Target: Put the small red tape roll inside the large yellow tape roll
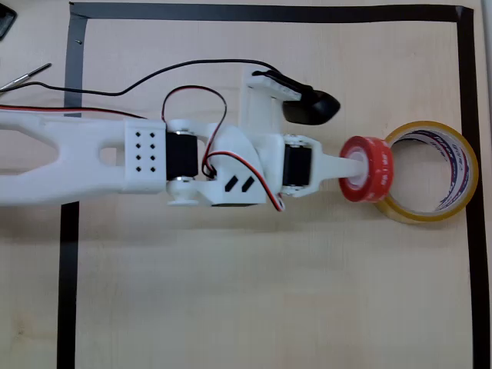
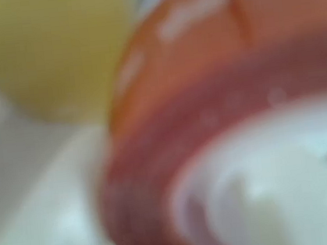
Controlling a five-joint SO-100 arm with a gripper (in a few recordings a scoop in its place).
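Carrying the small red tape roll (image 1: 367, 169) toward the large yellow tape roll (image 1: 430, 173), the end effector (image 1: 361, 167) has one white finger threaded through the red roll's white core, so the ring rides on it tilted on edge. From the overhead view I cannot tell how far apart the two fingers stand, since the red ring hides them; my reading is that they grip the roll's wall. The red roll sits at the left rim of the yellow roll, overlapping that rim in the overhead view and not yet over the wide central hole. The yellow roll lies flat on the worktop (image 1: 254, 292), close to the right-hand strip of the black tape border (image 1: 466, 92).

To do this step well, I judge the arm should carry the red ring further right until it is centred over the yellow roll's opening, keep it clear of the near rim so the yellow ring is not shoved toward the border, then lower before letting go. Because the ring hangs tilted, it may land leaning on the yellow roll's wall.

The wrist view is badly blurred: red ring (image 2: 209, 112) up close, a yellowish patch behind it.

Count: one red roll, one yellow roll, one arm, one black camera (image 1: 311, 108) on the wrist.
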